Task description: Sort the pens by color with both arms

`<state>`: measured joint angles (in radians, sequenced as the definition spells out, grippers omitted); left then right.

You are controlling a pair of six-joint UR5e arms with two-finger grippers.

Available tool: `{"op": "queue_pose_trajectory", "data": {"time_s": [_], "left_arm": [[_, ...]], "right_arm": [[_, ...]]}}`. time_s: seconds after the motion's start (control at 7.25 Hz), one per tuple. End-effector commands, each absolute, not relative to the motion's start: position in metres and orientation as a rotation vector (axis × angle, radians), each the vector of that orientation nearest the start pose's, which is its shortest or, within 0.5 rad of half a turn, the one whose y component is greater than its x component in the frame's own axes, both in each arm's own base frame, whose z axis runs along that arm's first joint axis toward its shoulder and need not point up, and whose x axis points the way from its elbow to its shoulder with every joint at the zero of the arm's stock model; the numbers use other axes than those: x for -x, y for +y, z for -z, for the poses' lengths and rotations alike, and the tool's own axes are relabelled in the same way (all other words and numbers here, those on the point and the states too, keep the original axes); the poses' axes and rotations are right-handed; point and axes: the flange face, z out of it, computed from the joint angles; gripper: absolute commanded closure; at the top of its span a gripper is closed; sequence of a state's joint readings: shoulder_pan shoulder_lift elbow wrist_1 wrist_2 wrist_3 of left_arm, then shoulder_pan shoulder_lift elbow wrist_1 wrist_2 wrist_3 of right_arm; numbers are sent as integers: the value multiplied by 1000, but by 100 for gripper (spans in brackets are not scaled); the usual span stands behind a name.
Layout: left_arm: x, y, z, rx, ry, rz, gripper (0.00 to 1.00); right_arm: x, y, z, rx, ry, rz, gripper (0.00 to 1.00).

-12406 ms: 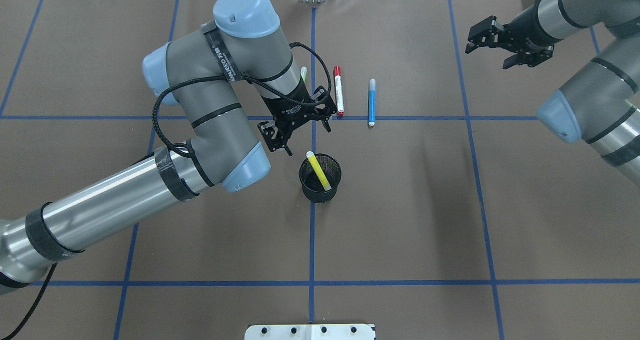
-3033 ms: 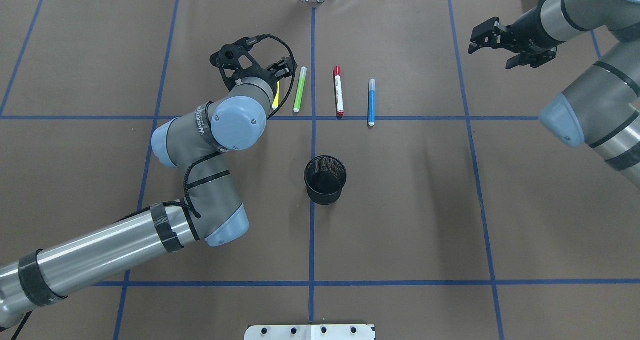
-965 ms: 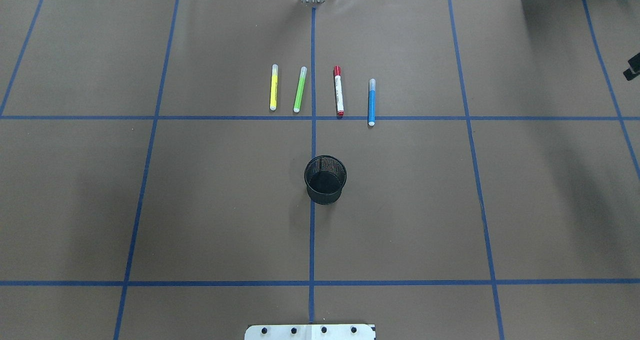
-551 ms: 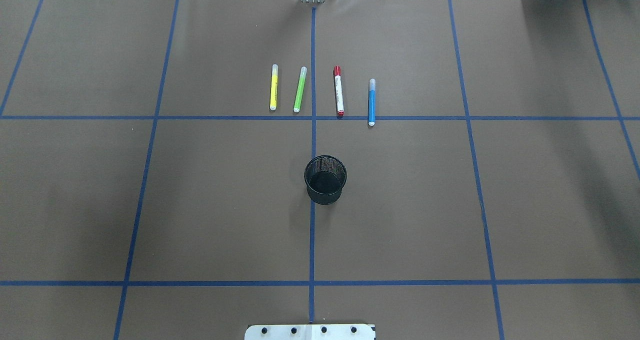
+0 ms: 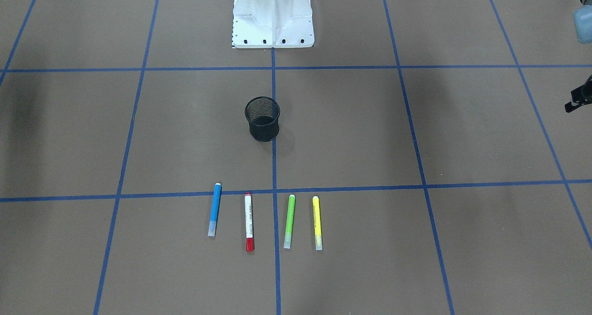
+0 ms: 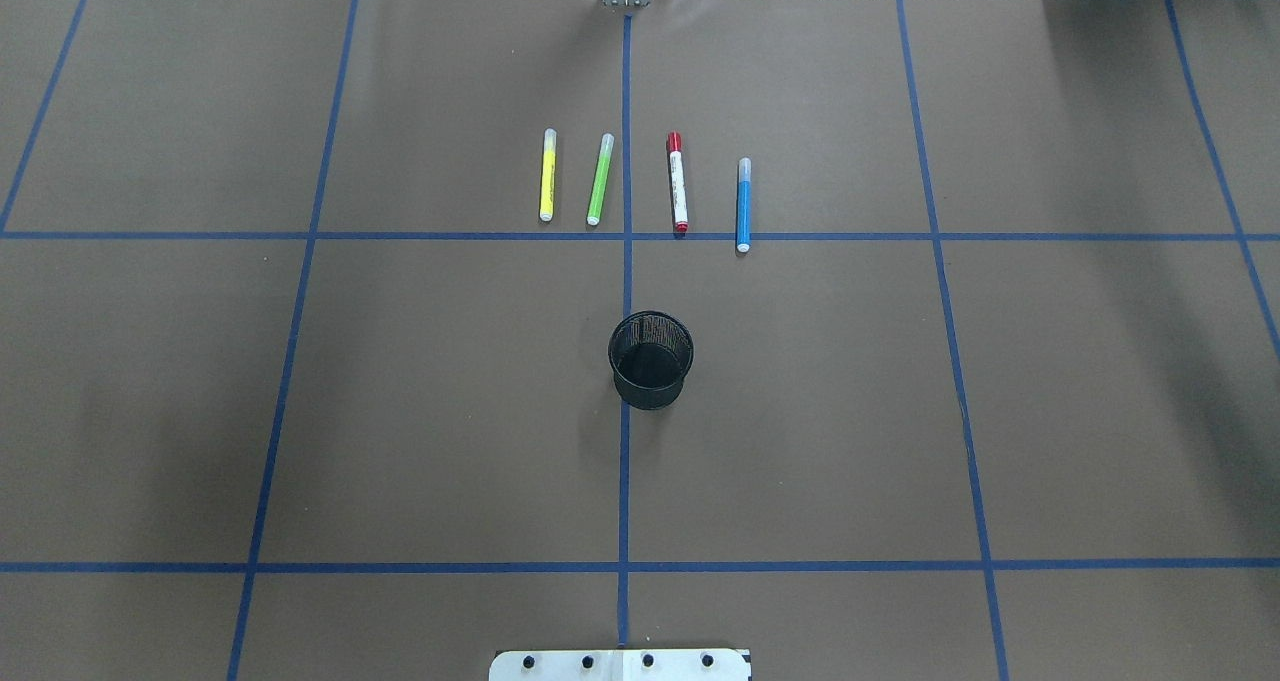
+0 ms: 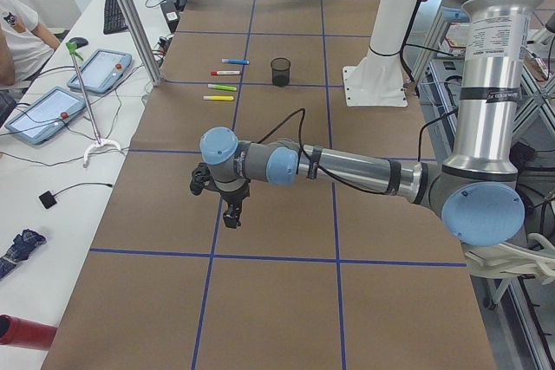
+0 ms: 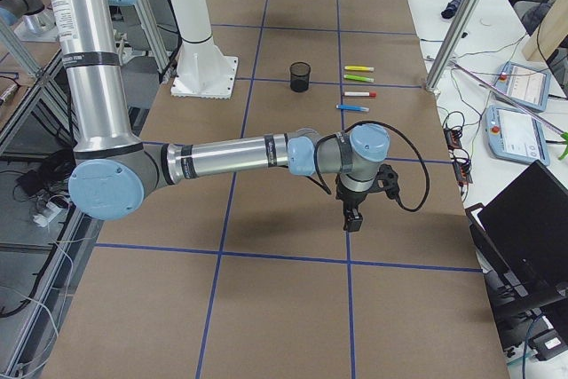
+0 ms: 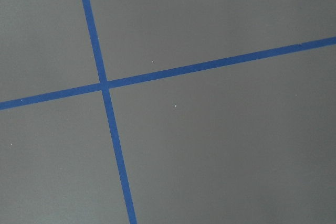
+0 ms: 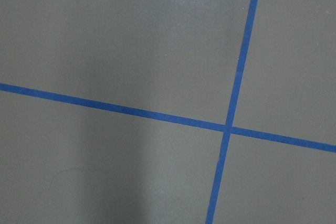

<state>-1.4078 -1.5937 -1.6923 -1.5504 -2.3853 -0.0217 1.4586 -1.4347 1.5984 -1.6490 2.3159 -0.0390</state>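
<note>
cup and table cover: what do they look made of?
Cup: black wire mesh, probably painted metal; a fine grid shows in its wall. Table cover: matte brown paper or thin sheet, judging by its flat look without glare. The blue grid lines look like tape.

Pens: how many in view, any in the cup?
4, all flat on the table in one row: yellow pen, lime-green pen, red-capped white pen, blue pen. The mesh cup looks empty in the overhead view; none seems hidden.

Robotics lab, clearly: a brown surface [image 6: 450, 411] taped in a blue grid [image 6: 624, 461], teach pendants [image 7: 54, 108] on the white bench [image 7: 52, 201] beyond the left pincer [image 7: 231, 219], a laptop [image 8: 524, 219] near the right pincer [image 8: 352, 222].
</note>
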Motion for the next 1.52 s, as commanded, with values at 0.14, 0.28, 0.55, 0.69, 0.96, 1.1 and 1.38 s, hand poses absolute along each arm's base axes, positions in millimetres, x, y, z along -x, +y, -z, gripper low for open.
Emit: {"op": "queue_pose_trajectory", "data": {"time_s": [0.14,0.28,0.55,0.69,0.96,1.1,1.38], "left_arm": [[-18,-508,-575,-67,822,-186,0],[-15,-508,-565,-89,824,-187,0],[-12,-502,-568,-83,827,-179,0],[-4,-496,-567,-91,825,-167,0],[-4,-496,-577,-72,822,-157,0],[-4,-496,-577,-71,822,-156,0],[-2,-495,-580,-68,822,-152,0]], "right_arm": [[-3,-549,-588,-50,-750,176,1],[-4,-543,-588,-53,-752,178,1],[-3,-544,-593,-43,-748,174,1],[-4,-540,-592,-43,-751,171,1],[-5,-538,-593,-41,-750,167,1],[-5,-538,-583,-45,-750,135,1],[-6,-525,-590,-22,-749,99,1]]}}
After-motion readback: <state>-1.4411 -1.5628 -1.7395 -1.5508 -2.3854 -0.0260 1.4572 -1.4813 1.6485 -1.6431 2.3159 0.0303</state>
